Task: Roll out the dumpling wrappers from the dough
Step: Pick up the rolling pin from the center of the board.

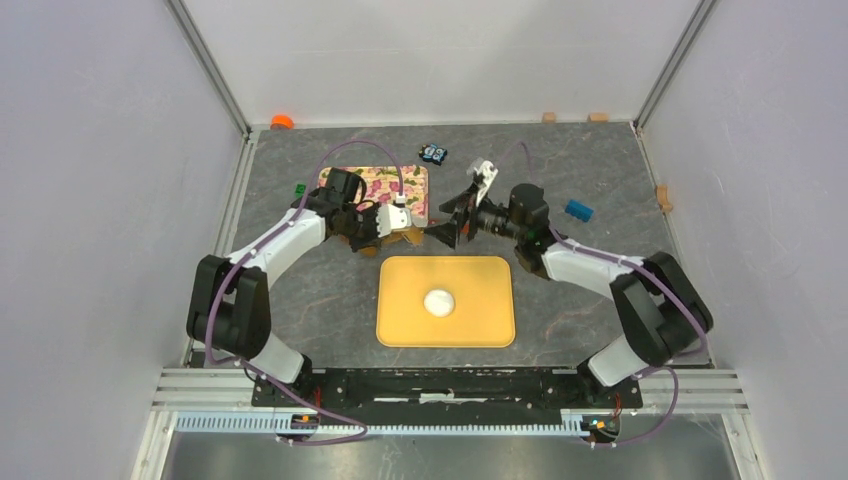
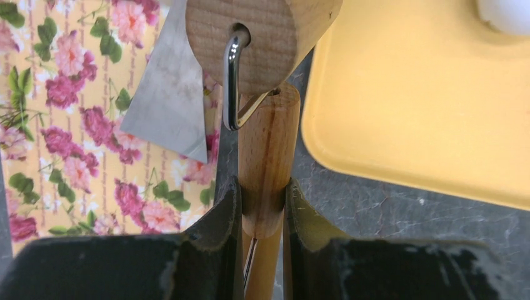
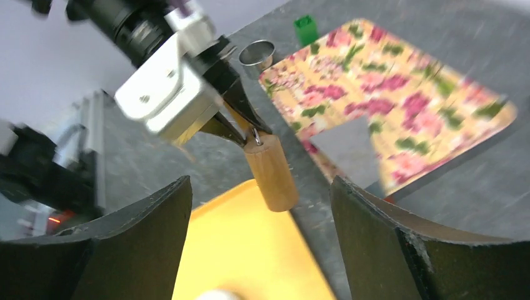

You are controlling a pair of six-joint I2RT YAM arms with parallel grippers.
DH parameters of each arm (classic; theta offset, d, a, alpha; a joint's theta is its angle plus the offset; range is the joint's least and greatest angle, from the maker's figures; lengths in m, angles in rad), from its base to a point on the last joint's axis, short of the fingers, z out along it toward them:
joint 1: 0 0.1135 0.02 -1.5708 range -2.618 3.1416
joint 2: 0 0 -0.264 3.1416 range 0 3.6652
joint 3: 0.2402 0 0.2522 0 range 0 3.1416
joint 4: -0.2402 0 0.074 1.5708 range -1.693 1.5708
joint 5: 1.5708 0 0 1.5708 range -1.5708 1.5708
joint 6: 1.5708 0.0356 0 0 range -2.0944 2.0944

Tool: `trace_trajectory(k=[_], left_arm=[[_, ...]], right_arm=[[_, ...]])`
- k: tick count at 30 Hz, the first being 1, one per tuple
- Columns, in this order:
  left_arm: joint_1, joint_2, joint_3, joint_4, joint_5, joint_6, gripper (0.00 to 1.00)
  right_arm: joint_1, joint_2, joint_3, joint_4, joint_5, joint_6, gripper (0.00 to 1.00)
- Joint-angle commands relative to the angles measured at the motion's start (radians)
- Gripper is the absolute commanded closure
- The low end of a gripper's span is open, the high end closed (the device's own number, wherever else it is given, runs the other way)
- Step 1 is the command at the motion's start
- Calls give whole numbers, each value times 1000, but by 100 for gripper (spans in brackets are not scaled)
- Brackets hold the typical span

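Note:
A small white ball of dough (image 1: 438, 301) lies in the middle of the yellow board (image 1: 400, 330). No flat dumpling wrapper shows. My left gripper (image 1: 392, 228) is shut on the wooden handle (image 2: 265, 169) of a small roller, whose barrel (image 2: 262, 31) hangs on a wire frame just above the table, beyond the yellow board's far left corner. My right gripper (image 1: 440, 235) is open and empty, its fingers (image 3: 144, 231) facing the roller barrel (image 3: 270, 175) a short way off. The dough shows at the bottom edge of the right wrist view (image 3: 215, 294) and in the top right corner of the left wrist view (image 2: 506, 15).
A floral board (image 1: 375, 185) lies behind the left gripper with a metal scraper blade (image 2: 172, 94) on it. A metal cup (image 3: 257, 55) and a green block (image 3: 306, 28) stand beside it. A blue block (image 1: 579, 210), a black-and-blue object (image 1: 433, 154) and wooden blocks (image 1: 663, 197) lie at the back and right.

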Motion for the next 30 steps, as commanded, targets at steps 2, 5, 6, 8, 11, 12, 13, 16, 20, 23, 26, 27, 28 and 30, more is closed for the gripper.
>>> trace_trajectory(k=[2,5,6,8,11,12,13,16,20,23,26,27,28,30], left_arm=[[2,-8,22,24,137,-84,98],[5,-22,14,24,154,-75,98],[5,-24,13,24,156,-75,98],[5,-22,13,24,160,-72,98],[6,-19,6,26,170,-60,98],[5,-17,4,30,173,-61,98],[5,-17,4,32,176,-64,98],[5,-18,5,33,179,-66,98],[5,-18,-2,43,178,-59,98],[5,-11,-2,46,172,-60,98],[5,-6,1,47,174,-58,98],[5,-3,2,48,176,-59,98],[5,-2,3,49,179,-61,98],[5,1,5,50,181,-63,98]], right_arm=[[50,-62,-151,171,-18,-497,14],[91,-23,-138,161,-36,-607,13],[95,-3,-138,196,-42,-597,12],[100,47,-129,300,-69,-547,12],[130,126,-69,370,-82,-514,13],[145,149,-43,369,-77,-520,13],[159,169,-16,359,-68,-522,14],[172,232,45,330,-45,-510,17],[172,287,82,336,-36,-493,25],[172,303,108,318,-54,-479,42],[171,304,120,274,-44,-501,54],[172,306,134,246,-49,-512,52],[171,311,149,212,-53,-520,50],[171,313,162,160,-53,-549,46]])
